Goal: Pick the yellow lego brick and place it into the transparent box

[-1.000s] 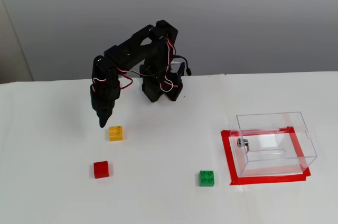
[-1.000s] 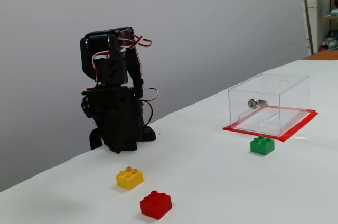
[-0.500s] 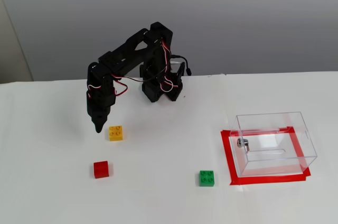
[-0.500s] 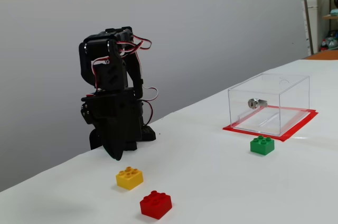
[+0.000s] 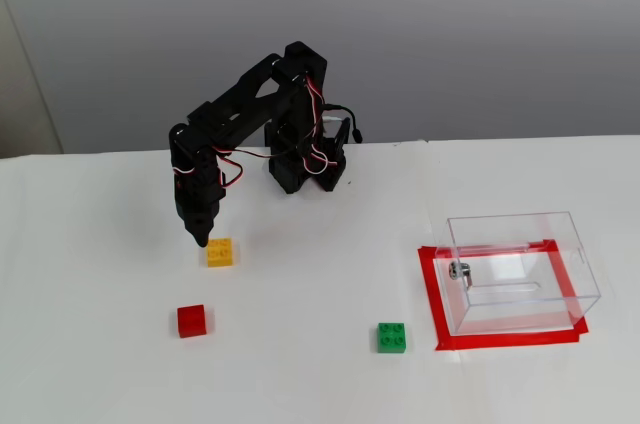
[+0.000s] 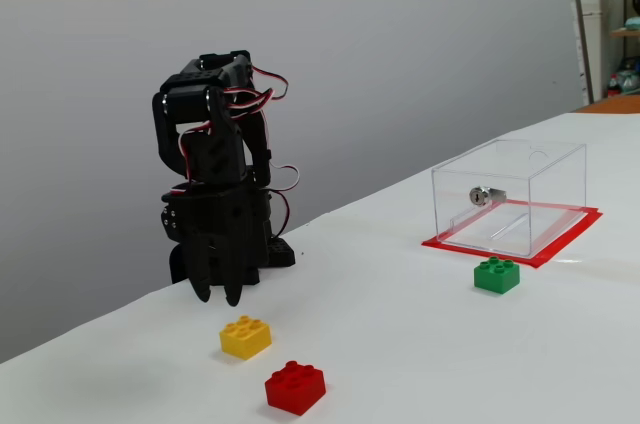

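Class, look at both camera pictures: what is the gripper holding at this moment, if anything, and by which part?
Nothing is held. The gripper hangs empty above the table, and the yellow lego brick lies untouched on the surface just below it.

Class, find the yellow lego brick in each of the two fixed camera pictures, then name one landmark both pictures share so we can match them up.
In a fixed view, the yellow lego brick lies left of centre, just below and right of the gripper.
In a fixed view, it lies low and left of centre, under the gripper.
Shared landmark: the transparent box on red tape, at the right in both.
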{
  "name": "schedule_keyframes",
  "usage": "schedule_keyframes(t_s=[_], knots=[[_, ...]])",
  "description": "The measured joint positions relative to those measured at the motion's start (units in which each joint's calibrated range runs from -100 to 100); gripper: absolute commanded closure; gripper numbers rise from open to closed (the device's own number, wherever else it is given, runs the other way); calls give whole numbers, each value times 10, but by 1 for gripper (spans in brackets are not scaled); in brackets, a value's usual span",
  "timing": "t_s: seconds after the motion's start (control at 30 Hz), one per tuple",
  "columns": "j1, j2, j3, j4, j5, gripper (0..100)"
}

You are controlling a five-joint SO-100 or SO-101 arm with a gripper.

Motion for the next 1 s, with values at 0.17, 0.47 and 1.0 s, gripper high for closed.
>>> schedule_keyframes(t_s=[0.17,0.47,1.0], knots=[[-4,0,0,0,0,68],[-9,0,0,-31,1,68],[-57,1,4,-86,1,68]])
